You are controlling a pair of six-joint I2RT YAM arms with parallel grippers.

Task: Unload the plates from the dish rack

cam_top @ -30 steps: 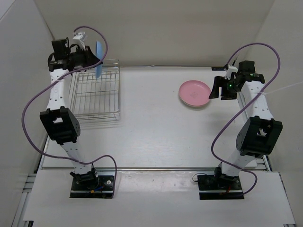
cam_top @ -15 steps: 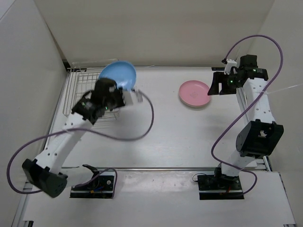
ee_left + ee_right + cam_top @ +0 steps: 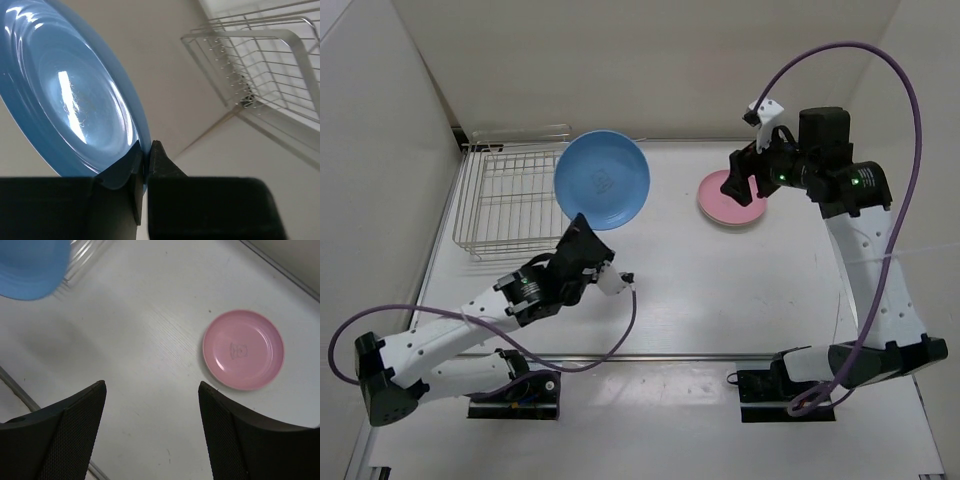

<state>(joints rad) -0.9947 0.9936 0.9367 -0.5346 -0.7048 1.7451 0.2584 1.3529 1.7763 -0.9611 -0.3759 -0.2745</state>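
Note:
The light blue plate hangs in the air right of the dish rack, tilted on edge, with my left gripper shut on its lower rim. The left wrist view shows the blue plate pinched between both jaws of the left gripper, and the dish rack behind it. No plate shows in the rack. The pink plate lies flat on the table at the right. My right gripper hovers open above it, holding nothing. From the right wrist, the pink plate lies beyond the right gripper.
White walls close in the table on the left, back and right. The purple cable of the left arm loops over the near table. A corner of the blue plate and blurred rack wires show at the top left of the right wrist view.
My left arm has carried the blue plate out of the rack and to the right, toward the table's middle. My right gripper has moved left, over the pink plate.

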